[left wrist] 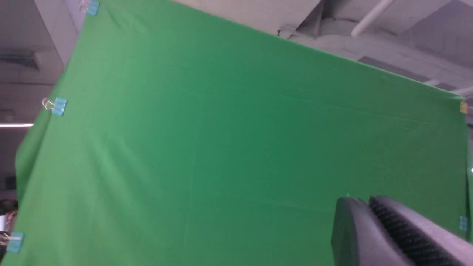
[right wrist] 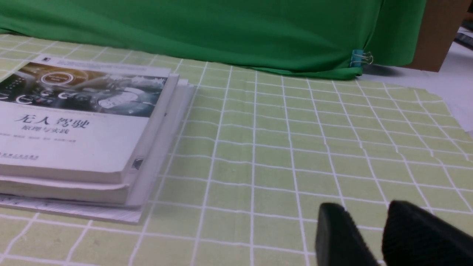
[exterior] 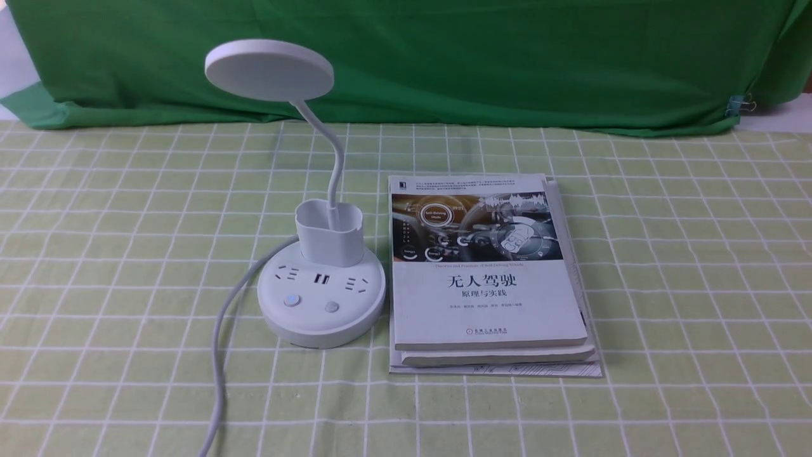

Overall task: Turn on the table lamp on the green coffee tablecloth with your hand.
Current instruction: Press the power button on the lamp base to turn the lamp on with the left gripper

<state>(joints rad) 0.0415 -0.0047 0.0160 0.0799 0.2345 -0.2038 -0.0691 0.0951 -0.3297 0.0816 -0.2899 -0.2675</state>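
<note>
The white table lamp [exterior: 321, 304] stands on the pale green checked tablecloth [exterior: 685, 266], left of centre in the front view. Its disc head [exterior: 269, 68] does not glow. Two round buttons [exterior: 292, 300] sit on the front of its base, and its white cord [exterior: 222, 343] runs toward the near edge. Neither arm shows in the front view. My left gripper [left wrist: 364, 199] is shut and empty, pointing up at the dark green backdrop [left wrist: 221, 147]. My right gripper [right wrist: 366, 207] is open and empty, low over the tablecloth [right wrist: 277, 147] to the right of the books; the lamp is out of its view.
A stack of books [exterior: 488, 285] lies right beside the lamp base, and also shows in the right wrist view [right wrist: 74, 125]. The dark green backdrop [exterior: 444, 57] hangs along the far edge, with a blue clip [exterior: 736, 105] at its right.
</note>
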